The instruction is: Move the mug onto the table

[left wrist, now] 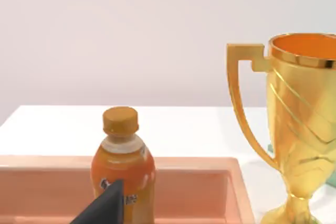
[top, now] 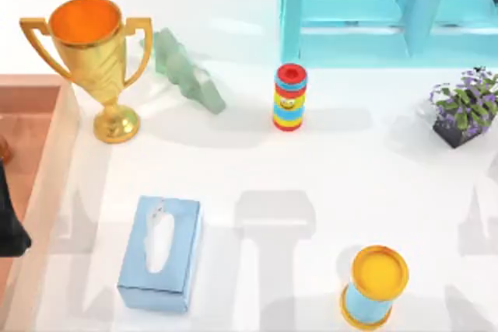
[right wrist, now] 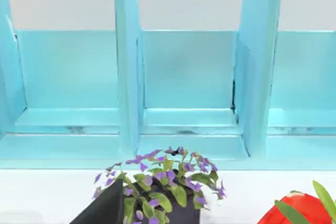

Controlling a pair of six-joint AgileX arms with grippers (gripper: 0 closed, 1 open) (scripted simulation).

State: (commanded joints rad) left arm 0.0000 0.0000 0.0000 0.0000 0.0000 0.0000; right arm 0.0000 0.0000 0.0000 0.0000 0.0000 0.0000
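The mug is out of view. The glossy white table (top: pixel 350 184) spreads across the top view. A dark part of my left gripper (top: pixel 11 219) shows at the top view's left edge, over the brown tray (top: pixel 56 162). The left wrist view looks across the tray's rim (left wrist: pixel 199 164), with a dark edge of that gripper (left wrist: pixel 105 209) low in front of an orange bottle (left wrist: pixel 124 167) standing in the tray. In the right wrist view a dark edge of my right gripper (right wrist: pixel 104 208) sits before a potted plant (right wrist: pixel 164 190).
A gold trophy (top: pixel 97 60) stands by the tray's far corner, with a green figure (top: pixel 187 71) beside it. A ring stack (top: pixel 289 97), a blue tissue box (top: pixel 161 252), a light-blue cylinder with yellow top (top: pixel 375 285) and the plant (top: pixel 465 106) stand on the table. A cyan shelf (top: pixel 373 5) lines the back right.
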